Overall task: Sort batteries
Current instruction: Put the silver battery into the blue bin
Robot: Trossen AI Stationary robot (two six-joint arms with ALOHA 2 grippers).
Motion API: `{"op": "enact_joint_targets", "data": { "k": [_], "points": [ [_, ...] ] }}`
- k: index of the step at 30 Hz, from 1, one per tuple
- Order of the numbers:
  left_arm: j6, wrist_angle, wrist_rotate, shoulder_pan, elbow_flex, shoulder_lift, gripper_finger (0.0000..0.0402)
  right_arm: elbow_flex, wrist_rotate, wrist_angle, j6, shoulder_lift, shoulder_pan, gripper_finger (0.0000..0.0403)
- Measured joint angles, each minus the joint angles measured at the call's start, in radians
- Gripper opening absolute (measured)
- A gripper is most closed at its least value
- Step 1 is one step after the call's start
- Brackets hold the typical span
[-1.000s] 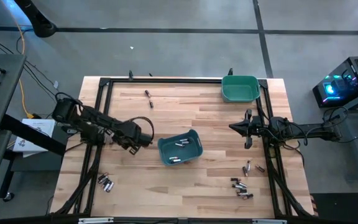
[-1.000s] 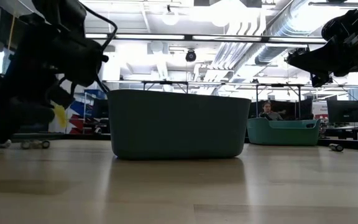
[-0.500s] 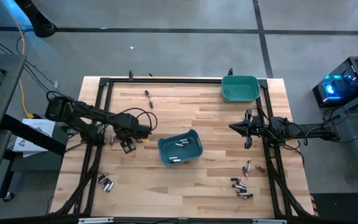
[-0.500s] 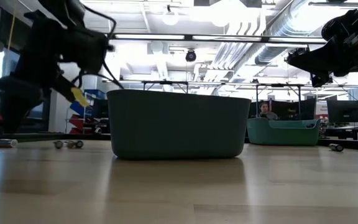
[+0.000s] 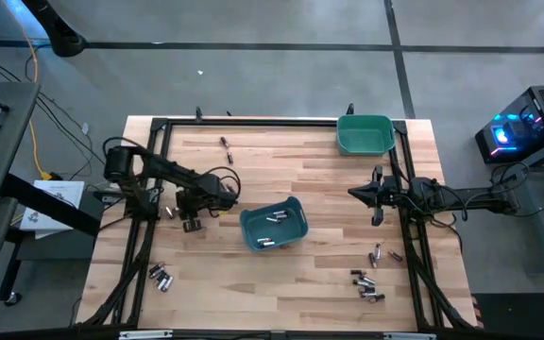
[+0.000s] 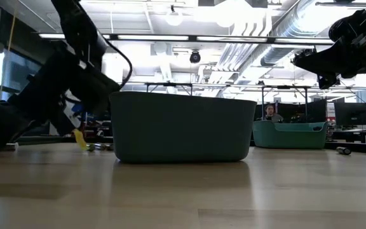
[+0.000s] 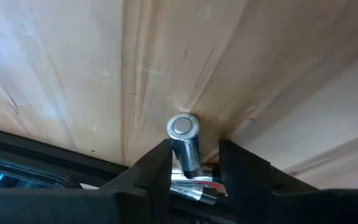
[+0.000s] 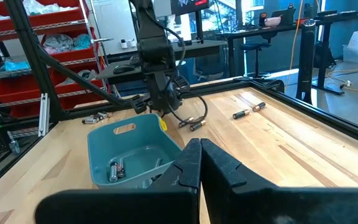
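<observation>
My left gripper point(image 5: 194, 224) point(image 7: 195, 144) is low over the table, left of the middle teal bin point(image 5: 274, 227). It is closing on a silvery battery point(image 7: 184, 146). Several batteries lie in that bin. A second teal bin point(image 5: 365, 134) stands at the far right corner. Loose batteries lie near the near-left corner point(image 5: 161, 277), near the near-right corner point(image 5: 366, 283) and at the far side point(image 5: 226, 144). My right gripper point(image 5: 353, 193) point(image 8: 199, 149) is shut and held level above the table's right side, touching nothing. My left gripper has the silvery battery, not yet pinched, between the two fingers, which slant down toward the table's left. The battery sticks out past the fingertips, its round end cap point(image 7: 182, 126) close to the wood. I cannot tell whether it rests on the table.
A black frame rail point(image 5: 253, 121) runs around the tabletop. Two more batteries point(image 5: 376, 253) lie near the right rail. Bare wood lies between the two bins. Beyond the table are desks, shelves and a seated person point(image 6: 272, 113).
My left gripper has stayed beside the middle bin. It has sunk toward the wood and rolled about its own axis. The bins and the loose batteries lie as before.
</observation>
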Motion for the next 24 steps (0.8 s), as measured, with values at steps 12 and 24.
{"op": "enact_joint_targets", "data": {
  "k": [12, 24],
  "points": [
    [-0.060, -0.084, -0.133, 0.003, 0.108, -0.042, 0.0027, 0.000, 0.000, 0.000, 0.000, 0.000, 0.000, 0.0000],
    [-0.132, 0.103, -0.235, -0.123, 0.532, -0.206, 0.0027, 0.000, 0.000, 0.000, 0.000, 0.000, 0.000, 0.0000]
  ]
}}
